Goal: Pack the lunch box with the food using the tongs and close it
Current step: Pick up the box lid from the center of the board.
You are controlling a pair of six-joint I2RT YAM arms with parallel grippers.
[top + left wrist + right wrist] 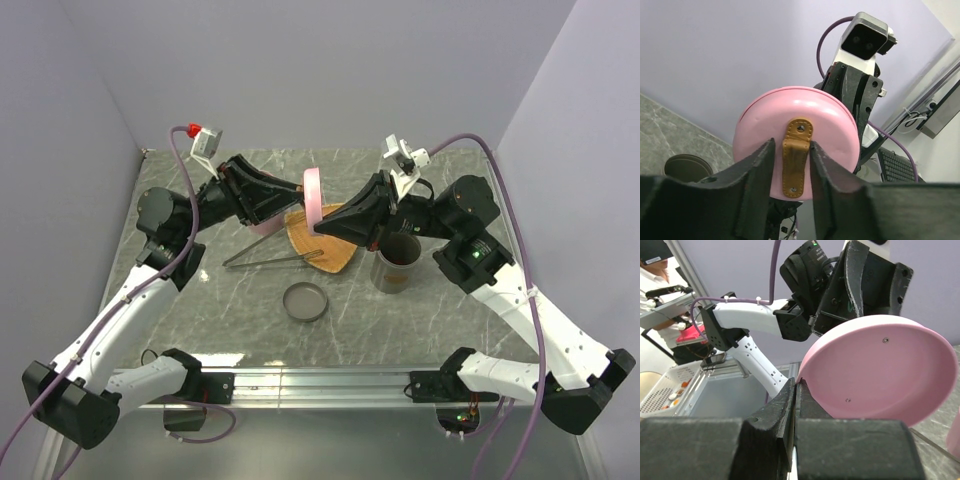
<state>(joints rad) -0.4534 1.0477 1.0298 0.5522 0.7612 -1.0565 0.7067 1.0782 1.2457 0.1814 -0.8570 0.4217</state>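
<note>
My right gripper (pixel 796 386) pinched the rim of the pink lid (pixel 880 375) while my left gripper (pixel 792 150) straddled its leather tab (pixel 796 172) (gripped or not, I couldn't tell).

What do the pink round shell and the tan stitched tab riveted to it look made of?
The pink round shell: probably moulded plastic with a smooth satin finish, going by its even colour and soft sheen. The tan stitched tab: leather or imitation, matte, with a stitch line along the edge and two metal rivets. Real or faux can't be told.
</note>
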